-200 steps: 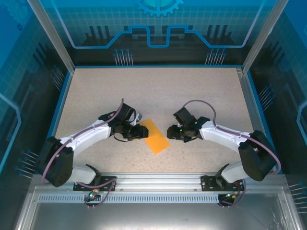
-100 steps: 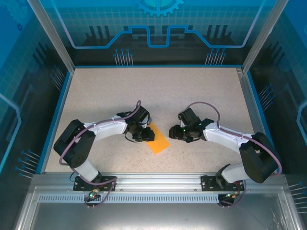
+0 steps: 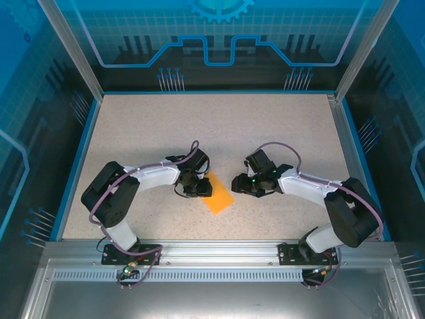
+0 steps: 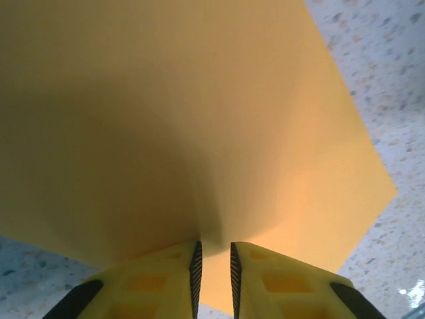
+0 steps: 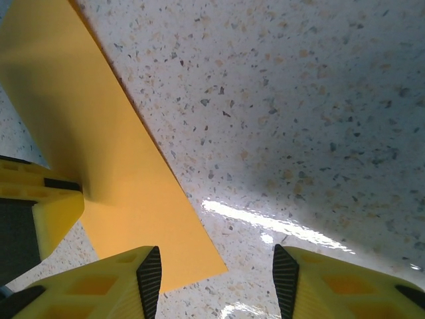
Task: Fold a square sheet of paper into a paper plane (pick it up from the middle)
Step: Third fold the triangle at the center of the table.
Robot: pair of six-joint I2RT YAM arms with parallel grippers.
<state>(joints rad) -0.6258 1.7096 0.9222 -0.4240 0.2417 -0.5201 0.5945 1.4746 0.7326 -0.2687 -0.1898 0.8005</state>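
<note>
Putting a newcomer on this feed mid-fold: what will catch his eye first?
The bright orange-yellow square sheet of paper lies mid-table between the two arms, the one splash of colour on the speckled table. Next comes the left gripper, its yellow jaws nearly closed on a raised ridge of the sheet. The right gripper hangs open beside the sheet's edge.

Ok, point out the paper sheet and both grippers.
square sheet of paper [image 3: 221,198], top external view, its uncovered middle.
left gripper [image 4: 214,250], left wrist view, midway between fingertips.
right gripper [image 5: 216,256], right wrist view, midway between fingertips.
</note>
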